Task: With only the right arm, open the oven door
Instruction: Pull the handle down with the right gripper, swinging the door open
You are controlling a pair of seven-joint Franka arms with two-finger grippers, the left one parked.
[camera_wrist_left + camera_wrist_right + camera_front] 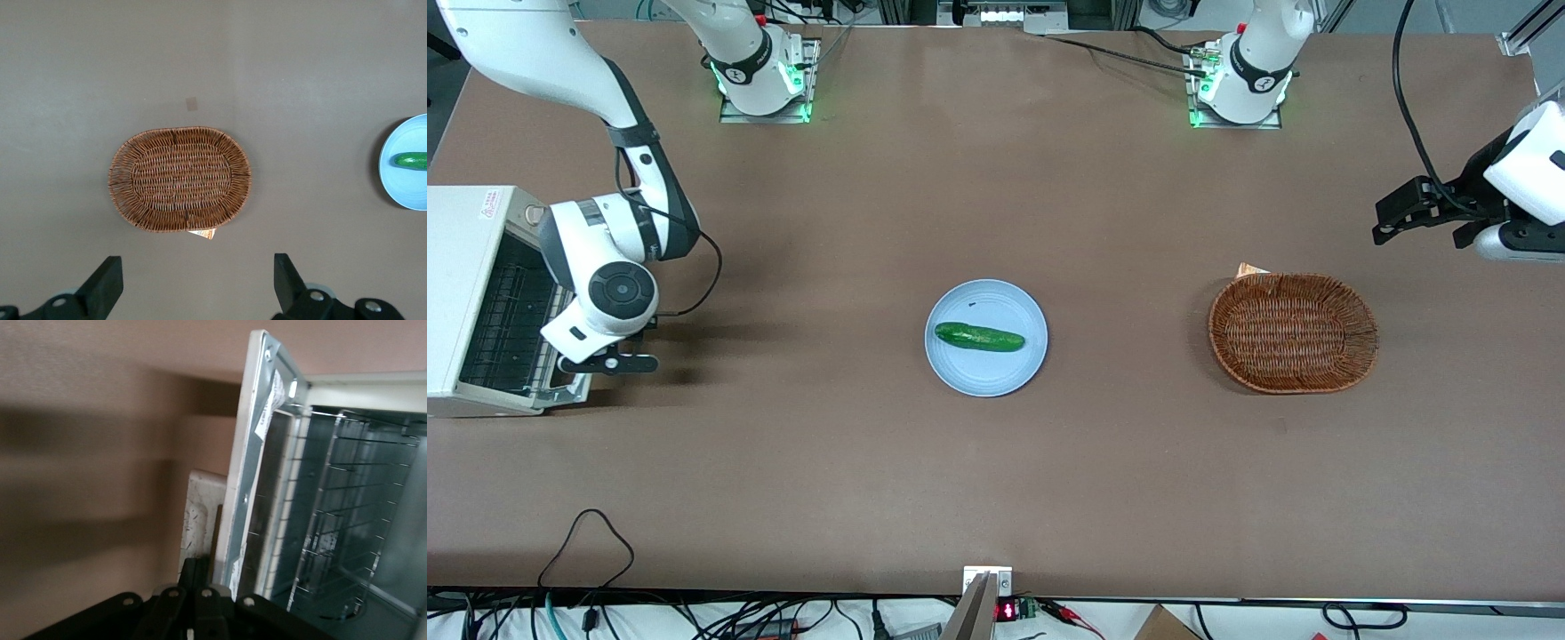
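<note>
Tabletop (996,498): brown, flat, carries everything noted below.

Nearest the front camera, around mid-table, is a pale blue plate (960,373). One green cucumber (979,337) lies on it lengthwise, roughly centred.

Toward the parked arm's end, at about the same depth as the plate and well apart from it, is an oval wicker basket (1294,384). A small tan card (1252,269) pokes out from under the rim on the side farther from the camera.

Toward the working arm's end is the oven (463,213), a white box at the table edge with its front facing the table's middle. The oven door (257,453) is partly open. It is swung away from the cavity and tilted, neither shut nor laid flat. The wrist view sees it nearly edge-on, with its bar handle (200,513) on the outer face. The wire rack (347,520) is visible inside through the gap.

The gripper (583,358) is at the door's free edge, in front of the oven, just beside the handle. It is shut, not parted.

The right arm (614,289) reaches down to the door from its base (760,80), which is farther from the camera. Its wrist sits above the door.
</note>
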